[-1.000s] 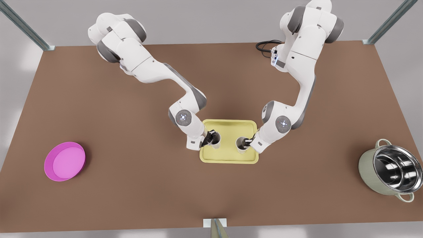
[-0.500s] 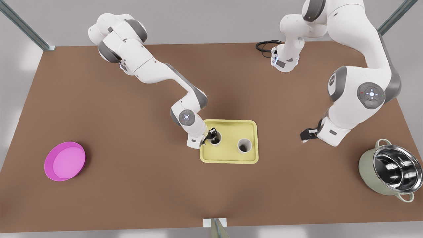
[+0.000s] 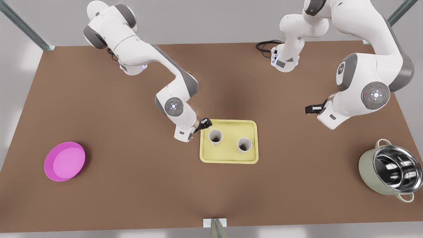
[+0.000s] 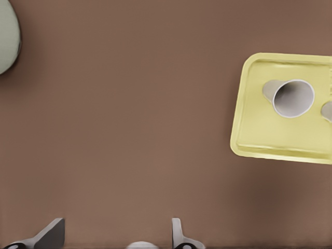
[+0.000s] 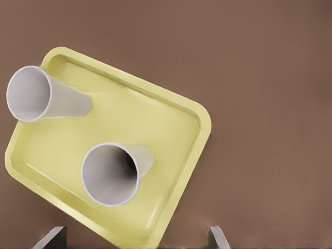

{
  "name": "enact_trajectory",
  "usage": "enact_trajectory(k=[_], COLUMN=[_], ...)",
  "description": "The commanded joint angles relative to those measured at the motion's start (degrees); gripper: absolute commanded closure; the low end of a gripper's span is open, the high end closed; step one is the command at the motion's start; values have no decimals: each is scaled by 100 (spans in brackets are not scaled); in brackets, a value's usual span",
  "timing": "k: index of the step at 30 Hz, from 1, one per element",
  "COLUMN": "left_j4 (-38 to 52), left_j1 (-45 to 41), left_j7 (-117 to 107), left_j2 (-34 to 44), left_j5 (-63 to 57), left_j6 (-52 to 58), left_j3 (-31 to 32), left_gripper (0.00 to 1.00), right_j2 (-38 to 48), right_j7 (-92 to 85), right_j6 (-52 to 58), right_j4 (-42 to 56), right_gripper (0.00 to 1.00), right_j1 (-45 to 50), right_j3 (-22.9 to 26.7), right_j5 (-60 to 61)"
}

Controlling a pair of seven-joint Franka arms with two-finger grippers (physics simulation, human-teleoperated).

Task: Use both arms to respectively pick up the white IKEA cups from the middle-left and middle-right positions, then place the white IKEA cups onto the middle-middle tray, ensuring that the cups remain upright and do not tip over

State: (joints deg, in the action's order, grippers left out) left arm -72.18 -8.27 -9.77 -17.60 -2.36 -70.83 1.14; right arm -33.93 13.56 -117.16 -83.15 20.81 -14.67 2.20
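Two small white tapered cups (image 3: pixel 215 137) (image 3: pixel 244 145) stood upright, apart, on the flat pale-yellow rectangular tray (image 3: pixel 228 158).

A pink bowl (image 3: pixel 65 161) sits on the brown table (image 3: pixel 132 185). A steel-lined pot (image 3: pixel 390 170) stands well apart, at the front view's right.

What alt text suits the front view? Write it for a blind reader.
A white cup and a second cup stand upright, apart, on the yellow tray. The right tool is open by the tray's corner on the front view's left; the left tool is open, off toward the pot.
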Motion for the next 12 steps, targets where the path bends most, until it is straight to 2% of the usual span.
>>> enact_trajectory(k=[1, 2, 3, 5, 8, 12], left_j4=[2, 2, 2, 2, 2, -15], left_j1=[1, -8, 1, -8, -8, -8], left_j7=[661, 661, 661, 661, 652, 652], left_j2=[11, 11, 11, 11, 3, 3], left_j5=[51, 42, 42, 34, 42, 60], left_j6=[192, 184, 184, 175, 157, 175], left_j3=[0, 0, 0, 0, 9, 9], left_gripper=[0, 0, 0, 0, 0, 0], right_j2=[-131, -158, -140, 622, 2118, 2866], right_j7=[-3, -117, -91, -117, -1214, -1637], right_j6=[2663, 2689, 2689, 2724, 3023, 3076], right_j4=[-26, 27, 307, 186, -333, -624], right_gripper=[0, 0, 0, 0, 0, 0], right_j1=[-376, -604, -963, -1412, -1878, -2072], right_j3=[412, 957, 1151, 1151, 1160, 1186], right_j5=[-790, -870, -817, -835, -791, -694])
